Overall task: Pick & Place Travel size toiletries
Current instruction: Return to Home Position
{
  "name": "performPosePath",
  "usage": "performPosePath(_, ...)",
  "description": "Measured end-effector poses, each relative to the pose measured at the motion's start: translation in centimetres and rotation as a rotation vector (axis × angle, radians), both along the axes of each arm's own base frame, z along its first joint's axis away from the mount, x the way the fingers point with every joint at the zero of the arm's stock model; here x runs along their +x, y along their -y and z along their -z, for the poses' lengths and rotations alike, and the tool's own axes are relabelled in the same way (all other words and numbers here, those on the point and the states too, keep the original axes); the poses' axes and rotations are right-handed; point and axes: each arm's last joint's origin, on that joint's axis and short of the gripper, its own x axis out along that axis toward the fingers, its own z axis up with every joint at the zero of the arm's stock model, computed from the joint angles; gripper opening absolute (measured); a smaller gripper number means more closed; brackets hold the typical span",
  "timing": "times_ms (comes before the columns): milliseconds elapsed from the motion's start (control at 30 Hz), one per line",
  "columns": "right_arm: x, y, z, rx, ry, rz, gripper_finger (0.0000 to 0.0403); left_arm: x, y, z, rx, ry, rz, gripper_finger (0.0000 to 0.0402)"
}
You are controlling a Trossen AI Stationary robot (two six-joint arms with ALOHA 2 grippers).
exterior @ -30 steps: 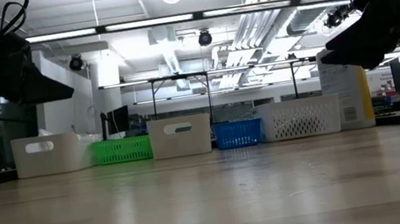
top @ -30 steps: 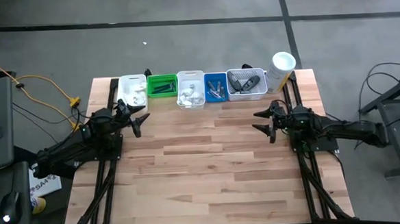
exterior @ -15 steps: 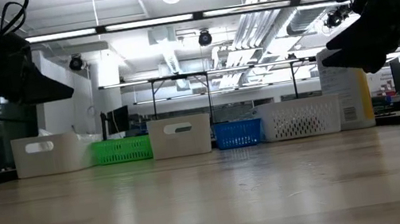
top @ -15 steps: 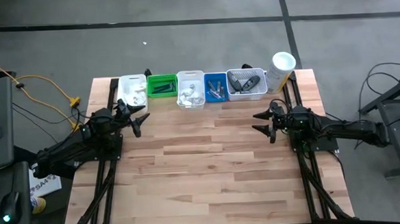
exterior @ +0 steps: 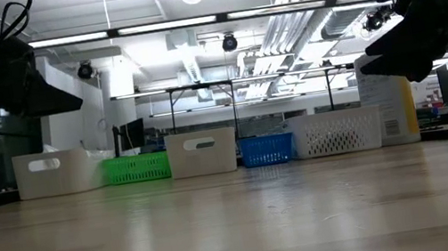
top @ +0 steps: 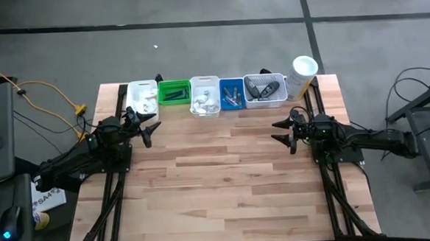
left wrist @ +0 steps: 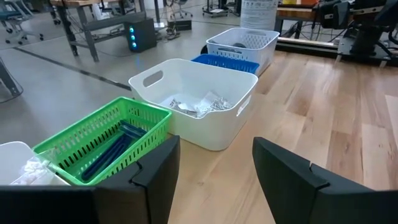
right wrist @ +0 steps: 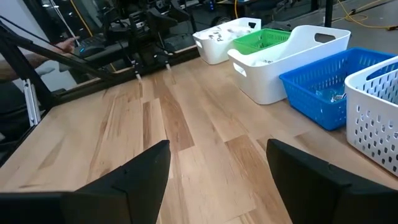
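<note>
The toiletries lie sorted in a row of bins along the table's far edge: clear sachets [left wrist: 198, 104] in the middle white bin, dark razors [left wrist: 109, 149] in the green basket, silvery tubes [top: 231, 97] in the blue basket, dark oval containers [top: 263, 88] in the perforated white basket. My left gripper [top: 147, 128] hovers open above the table's left side, just near the leftmost white bin [top: 141, 96]. My right gripper [top: 282, 130] hovers open over the right side, nearer than the perforated basket. Neither holds anything.
A tall white cylindrical canister [top: 302, 74] stands at the far right corner beside the perforated basket. The wooden tabletop [top: 225, 179] stretches bare from the bins to the near edge. Cables and equipment lie on the floor to the left.
</note>
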Motion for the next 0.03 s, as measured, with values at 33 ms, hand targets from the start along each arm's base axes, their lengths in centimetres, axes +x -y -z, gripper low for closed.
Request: performPosePath(33, 0.00, 0.00, 0.01, 0.000, 0.000, 0.000, 0.0260, 0.00, 0.00, 0.00, 0.000, 0.000, 0.000, 0.0203)
